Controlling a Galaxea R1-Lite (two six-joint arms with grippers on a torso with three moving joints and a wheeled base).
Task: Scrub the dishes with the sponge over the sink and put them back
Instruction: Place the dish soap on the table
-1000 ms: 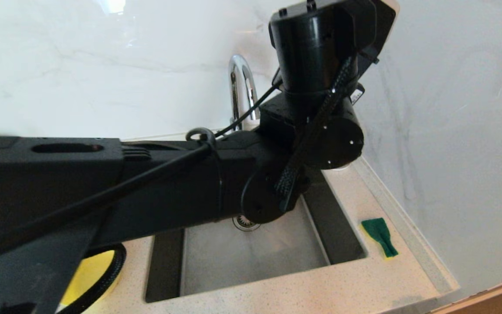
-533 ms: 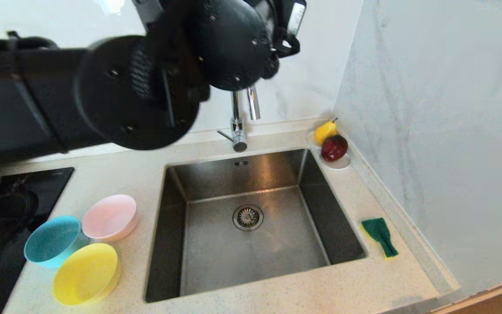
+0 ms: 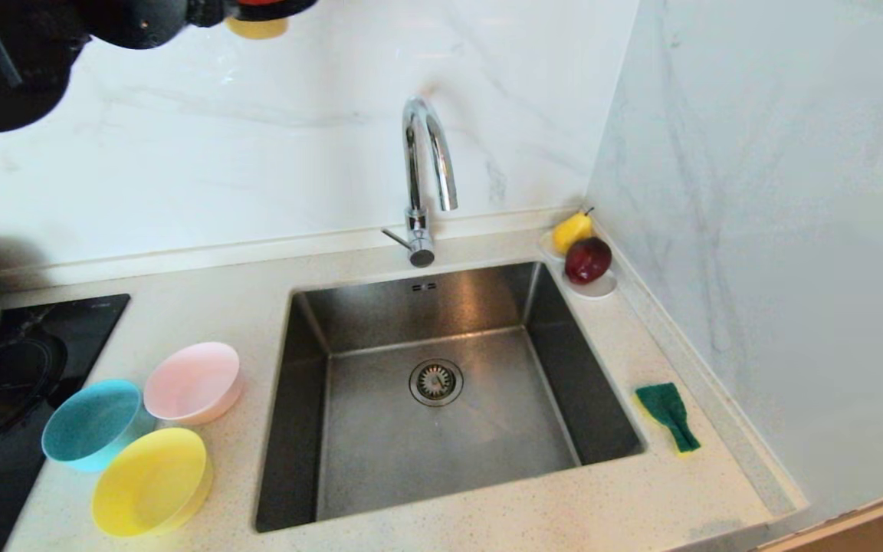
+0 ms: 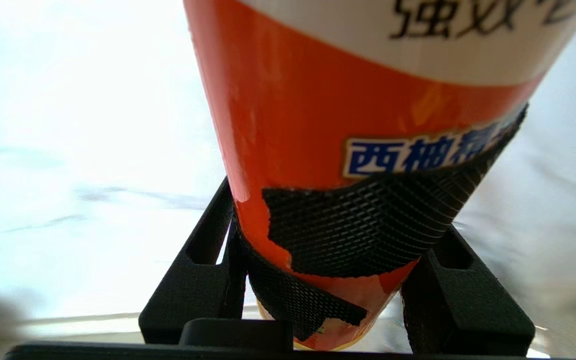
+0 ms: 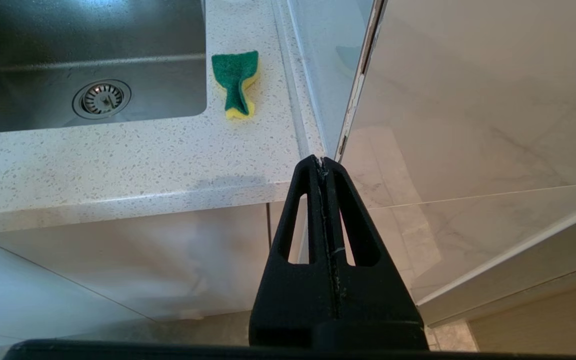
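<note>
The left gripper [image 4: 335, 280] is closed around the lower body of an orange bottle [image 4: 328, 150], its two fingers [image 4: 193, 280] clamped on either side over strips of black mesh tape. In the head view it is seen high against the wall at about eleven o'clock from the sink [image 3: 319, 460], the bottle's yellow end [image 3: 257, 27] just showing. The bottle looks like detergent; it is best carried level and slowly, and tipped only above the basin or the sponge. The right gripper [image 5: 322, 167] is pressed fully shut and empty, parked below the counter edge. The sponge [image 3: 667, 414] lies folded on the counter at three o'clock of the sink. The pink bowl [image 3: 192, 382], blue bowl [image 3: 93, 424] and yellow bowl [image 3: 149, 481] are clustered at nine o'clock, none yet scrubbed by appearance.
</note>
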